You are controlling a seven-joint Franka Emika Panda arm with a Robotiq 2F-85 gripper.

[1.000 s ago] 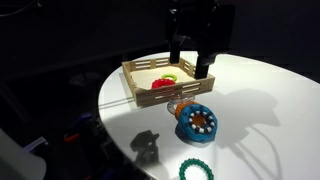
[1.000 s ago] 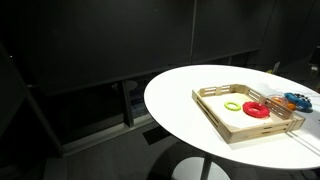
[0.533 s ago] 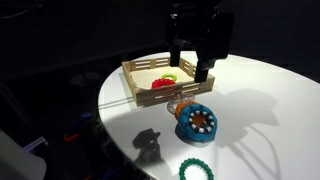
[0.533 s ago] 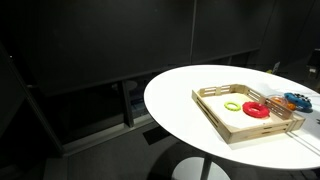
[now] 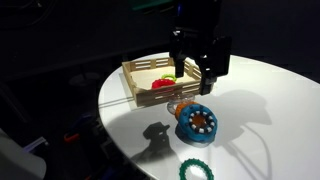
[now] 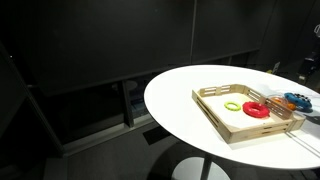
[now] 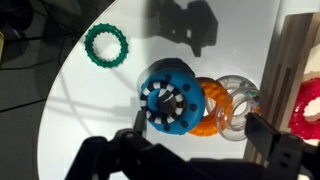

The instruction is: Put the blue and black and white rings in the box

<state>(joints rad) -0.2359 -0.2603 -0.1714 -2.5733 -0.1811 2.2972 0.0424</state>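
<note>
The blue ring with a black middle and white dots [image 5: 197, 124] sits tilted on the white table, in front of the wooden box [image 5: 137, 80]. It also shows in the wrist view [image 7: 168, 97] and at the edge of an exterior view [image 6: 297, 100]. My gripper [image 5: 196, 73] hangs open and empty in the air above the box's near corner, apart from the ring. In the wrist view the gripper [image 7: 200, 140] has its dark fingers [image 7: 277, 138] spread wide below the rings. The box [image 6: 228, 127] holds a red ring [image 5: 162, 84] and a yellow-green ring [image 5: 171, 76].
A plain orange ring [image 7: 212, 110] touches the blue ring, and a clear ring [image 7: 240, 104] lies between it and the box wall [image 7: 287, 60]. A green beaded ring [image 7: 106, 45] lies apart near the table edge [image 5: 120, 125]. The surroundings are dark.
My gripper has come down and shifted a little toward the rings. Its shadow on the table has grown and moved. The rings have not moved.
</note>
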